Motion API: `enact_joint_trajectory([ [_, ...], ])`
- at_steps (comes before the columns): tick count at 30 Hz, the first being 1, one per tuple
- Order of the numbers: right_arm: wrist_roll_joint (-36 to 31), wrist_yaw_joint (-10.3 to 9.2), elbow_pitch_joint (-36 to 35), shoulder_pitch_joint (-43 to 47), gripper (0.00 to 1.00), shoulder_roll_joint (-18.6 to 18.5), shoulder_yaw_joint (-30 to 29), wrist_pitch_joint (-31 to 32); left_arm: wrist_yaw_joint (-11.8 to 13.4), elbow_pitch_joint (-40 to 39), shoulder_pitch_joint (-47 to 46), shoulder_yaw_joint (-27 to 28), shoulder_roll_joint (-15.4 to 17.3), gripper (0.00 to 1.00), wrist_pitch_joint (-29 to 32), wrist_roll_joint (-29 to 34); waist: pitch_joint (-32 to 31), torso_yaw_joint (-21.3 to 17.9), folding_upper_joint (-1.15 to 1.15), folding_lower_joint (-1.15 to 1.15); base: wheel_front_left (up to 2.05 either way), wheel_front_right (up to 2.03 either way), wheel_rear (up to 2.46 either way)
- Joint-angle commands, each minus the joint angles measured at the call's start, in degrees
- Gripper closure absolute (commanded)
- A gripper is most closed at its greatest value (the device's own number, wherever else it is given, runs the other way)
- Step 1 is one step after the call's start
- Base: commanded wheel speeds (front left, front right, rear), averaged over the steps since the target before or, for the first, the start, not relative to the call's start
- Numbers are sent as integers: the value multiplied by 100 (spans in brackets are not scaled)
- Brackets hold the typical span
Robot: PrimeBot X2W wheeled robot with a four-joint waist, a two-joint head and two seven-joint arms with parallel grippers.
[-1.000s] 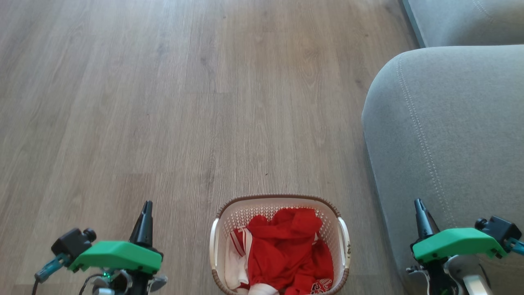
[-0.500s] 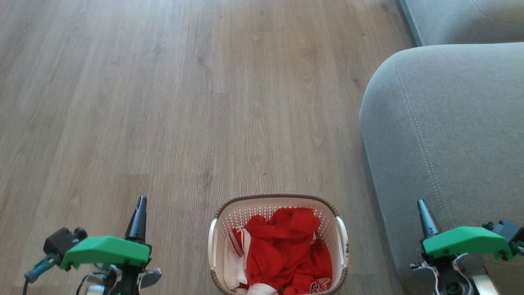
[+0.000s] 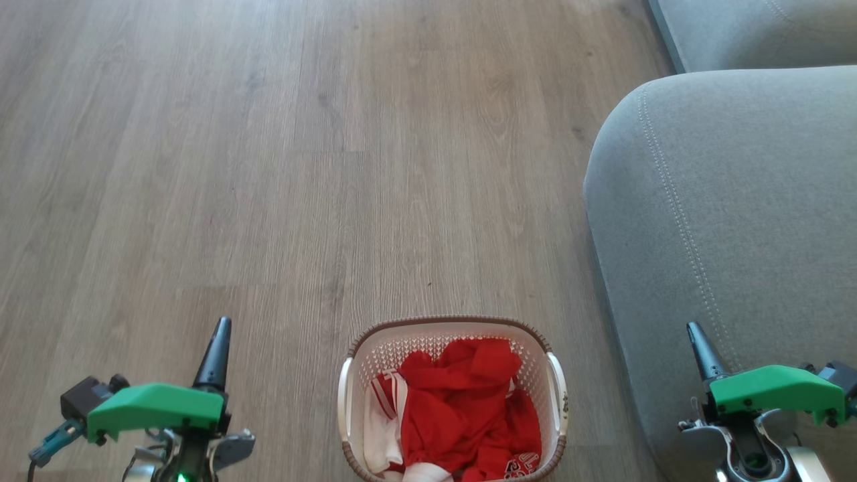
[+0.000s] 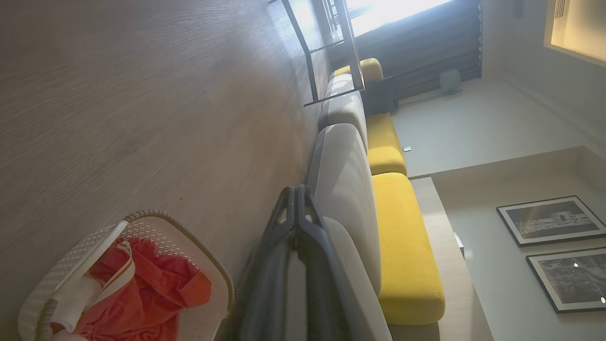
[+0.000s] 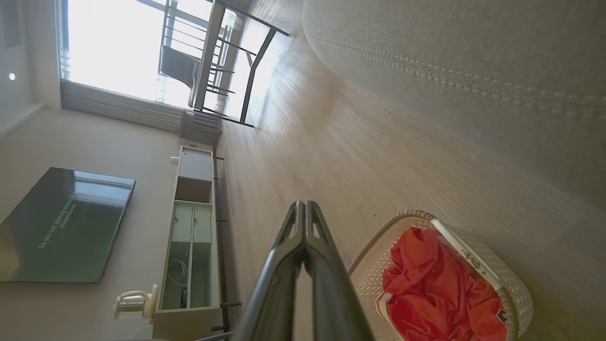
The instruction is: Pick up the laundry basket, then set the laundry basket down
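The basket (image 3: 445, 322) stands upright on the floor (image 3: 268, 167), at the bottom centre of the head view, with red and white clothes (image 3: 469, 408) heaped inside. That view's lower edge cuts off its near end, but its long axis can still be made out. It looks stretched from handle to handle, that is, running across the robot's front. The left handle (image 3: 344, 402) faces the robot's left and the right handle (image 3: 560, 402) faces its right.

The basket lies between the two grippers, inward from each. The left gripper (image 3: 219, 331) sits out to the basket's left. The right gripper (image 3: 697, 338) sits out to its right, in front of the sofa (image 3: 723, 201) arm that flanks the basket on that side. Both point forward, roughly parallel to the basket's sides, well apart from it and touching nothing. Both pairs of jaws are pressed closed and hold nothing.

The gaps to the two handles look about equal, so neither arm is clearly nearer. How high the fingers hang above the rim cannot be told.

The scene fits a basket waiting to be lifted as well as one set back down and let go. In either case, I judge that the relation that matters is this: each handle lies sideways and inward of its own gripper, not ahead of it.
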Motion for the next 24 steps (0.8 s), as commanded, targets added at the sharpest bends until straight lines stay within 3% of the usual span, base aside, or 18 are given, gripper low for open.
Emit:
enact_joint_trajectory([
  [1, 161, 28, -177, -298, 100, -78, 41, 56, -56, -139, -360, 222, 85, 100, 59, -154, 1, -4, 0, 0, 0, 0, 0],
  [24, 1550, 35, -154, -370, 100, -65, -228, 445, -160, -71, -494, 616, 74, 100, 457, -1522, 13, -92, 0, 0, 0, 0, 0],
])
